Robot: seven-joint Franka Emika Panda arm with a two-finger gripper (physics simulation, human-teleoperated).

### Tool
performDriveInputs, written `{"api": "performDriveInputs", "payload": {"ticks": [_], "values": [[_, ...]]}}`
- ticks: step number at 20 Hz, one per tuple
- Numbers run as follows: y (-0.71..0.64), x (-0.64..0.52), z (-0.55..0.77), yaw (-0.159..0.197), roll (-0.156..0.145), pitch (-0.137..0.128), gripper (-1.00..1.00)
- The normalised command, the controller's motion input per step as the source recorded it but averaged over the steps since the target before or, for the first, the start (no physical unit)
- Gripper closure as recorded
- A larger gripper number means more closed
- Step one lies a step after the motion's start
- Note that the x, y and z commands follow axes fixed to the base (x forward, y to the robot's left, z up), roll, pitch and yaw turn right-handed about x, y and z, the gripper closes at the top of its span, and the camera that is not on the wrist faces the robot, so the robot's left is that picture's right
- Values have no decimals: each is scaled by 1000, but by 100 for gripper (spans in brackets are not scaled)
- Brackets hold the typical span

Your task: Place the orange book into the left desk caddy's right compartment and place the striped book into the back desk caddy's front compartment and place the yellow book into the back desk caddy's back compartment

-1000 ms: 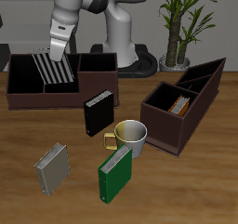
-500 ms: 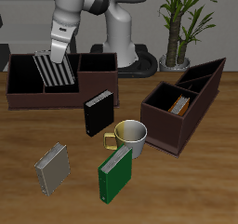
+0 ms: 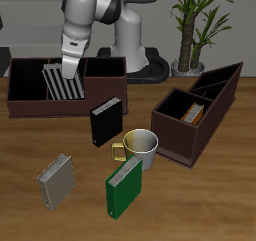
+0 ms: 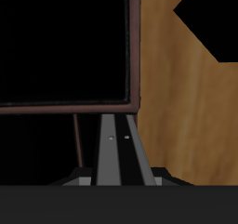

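My gripper [image 3: 70,72] is shut on the striped book [image 3: 62,84], which stands nearly upright and is partly sunk inside the back desk caddy [image 3: 30,107]. In the wrist view the striped book [image 4: 116,155] runs away from the fingers beside the back desk caddy's brown rim [image 4: 131,51]; I cannot tell which compartment it is in. The orange book [image 3: 195,114] sits inside the right desk caddy [image 3: 180,137]. The yellow book [image 3: 57,181], which looks grey, stands upright near the table's front edge, far from the gripper.
A black book [image 3: 105,122] stands in front of the back caddy. A pale mug [image 3: 142,148] and a green book [image 3: 124,186] stand mid-table. A potted plant [image 3: 195,25] is at the back, beside the robot's base.
The gripper has moved down and sideways over the back caddy. The striped book has gone from a tilted pose above the rim to nearly upright and lower inside the caddy.
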Motion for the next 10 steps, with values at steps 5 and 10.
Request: {"api": "performDriveInputs", "payload": {"ticks": [5,10], "values": [[191,-23,-283,15,34,62,100],[221,17,-268,-4,43,50,-100]]}}
